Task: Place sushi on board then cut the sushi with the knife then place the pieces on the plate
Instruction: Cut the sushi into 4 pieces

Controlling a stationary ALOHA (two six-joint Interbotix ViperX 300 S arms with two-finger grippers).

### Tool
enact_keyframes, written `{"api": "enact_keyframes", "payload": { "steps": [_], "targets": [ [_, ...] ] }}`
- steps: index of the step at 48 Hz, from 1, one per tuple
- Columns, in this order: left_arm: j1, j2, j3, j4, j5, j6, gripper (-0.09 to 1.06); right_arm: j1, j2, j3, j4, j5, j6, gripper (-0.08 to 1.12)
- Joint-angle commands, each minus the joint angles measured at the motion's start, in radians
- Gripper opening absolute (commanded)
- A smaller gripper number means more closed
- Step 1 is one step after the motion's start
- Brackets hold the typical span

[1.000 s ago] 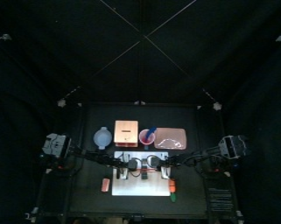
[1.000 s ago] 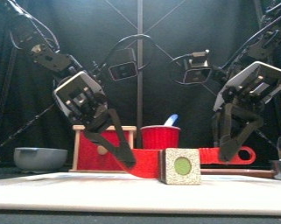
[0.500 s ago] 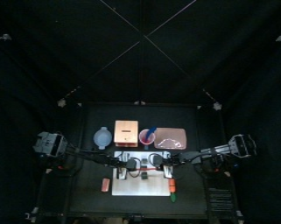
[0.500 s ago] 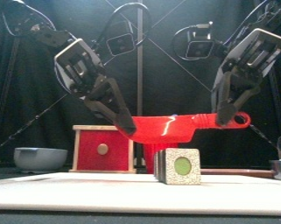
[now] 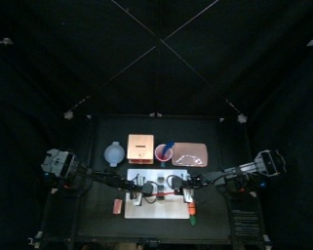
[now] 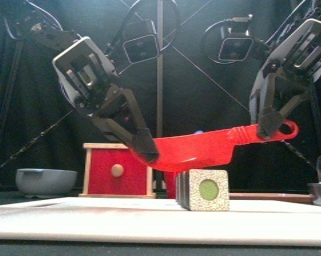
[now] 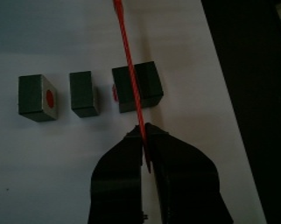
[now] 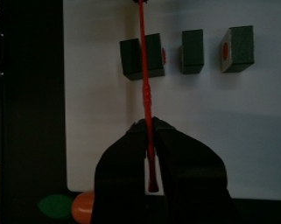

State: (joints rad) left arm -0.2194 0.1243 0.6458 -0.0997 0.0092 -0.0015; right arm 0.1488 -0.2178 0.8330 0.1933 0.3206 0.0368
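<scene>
Red knife [image 6: 210, 148] gripped at both ends: left gripper [image 7: 140, 131] closed on blade, right gripper [image 8: 149, 127] closed on handle. End sushi piece [image 7: 150, 87] lies beyond both jaw tips, under the blade.

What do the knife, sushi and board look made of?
Knife: likely moulded plastic, an even red all over with a slight sheen.
Sushi: painted wood or hard plastic, a square-edged block with a pale speckled face and a green centre.
Board: smooth matt white, perhaps plastic; the look leaves it open.
</scene>
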Motion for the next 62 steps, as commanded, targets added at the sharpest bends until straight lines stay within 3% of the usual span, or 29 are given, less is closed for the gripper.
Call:
{"api": "enact_keyframes", "payload": {
  "steps": [1,62],
  "targets": [
    [-0.017,-0.003,-0.005,-0.003,0.006,0.005,0.41,0.003,-0.008,-0.005,-0.002,-0.002,-0.002,0.38],
    [-0.021,-0.032,-0.025,-0.003,0.012,0.005,0.41,0.005,-0.029,-0.02,-0.015,-0.003,-0.003,0.38]
  ]
}}
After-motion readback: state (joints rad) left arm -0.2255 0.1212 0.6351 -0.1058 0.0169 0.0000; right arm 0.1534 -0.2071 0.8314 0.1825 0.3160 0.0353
